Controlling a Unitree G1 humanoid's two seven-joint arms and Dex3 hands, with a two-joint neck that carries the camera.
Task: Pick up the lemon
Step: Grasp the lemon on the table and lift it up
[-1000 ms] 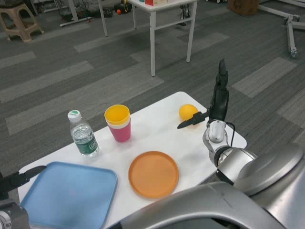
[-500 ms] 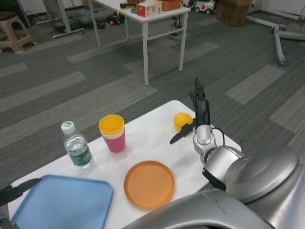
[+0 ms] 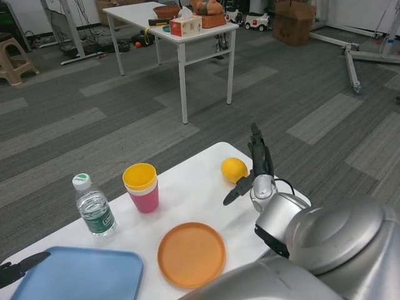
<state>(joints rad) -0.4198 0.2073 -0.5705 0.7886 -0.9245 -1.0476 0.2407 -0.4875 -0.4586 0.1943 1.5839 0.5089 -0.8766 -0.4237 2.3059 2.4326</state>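
Observation:
The yellow lemon (image 3: 234, 169) lies on the white table (image 3: 194, 194) near its far right corner. My right hand (image 3: 253, 167) is just to the right of the lemon, fingers stretched upward and thumb pointing left below the fruit, holding nothing. Whether the hand touches the lemon I cannot tell. Only the dark fingertips of my left hand (image 3: 19, 267) show at the bottom left edge, beside the blue tray.
A yellow cup stacked in a pink cup (image 3: 141, 186) stands mid-table, a water bottle (image 3: 93, 208) to its left. An orange plate (image 3: 190, 254) and a blue tray (image 3: 78, 275) lie near the front. A far table (image 3: 169, 19) with boxes stands on the grey carpet.
The camera has tilted up, so the whole scene sits lower and more of the room shows. My right hand has lowered beside the lemon, its fingers less raised than before.

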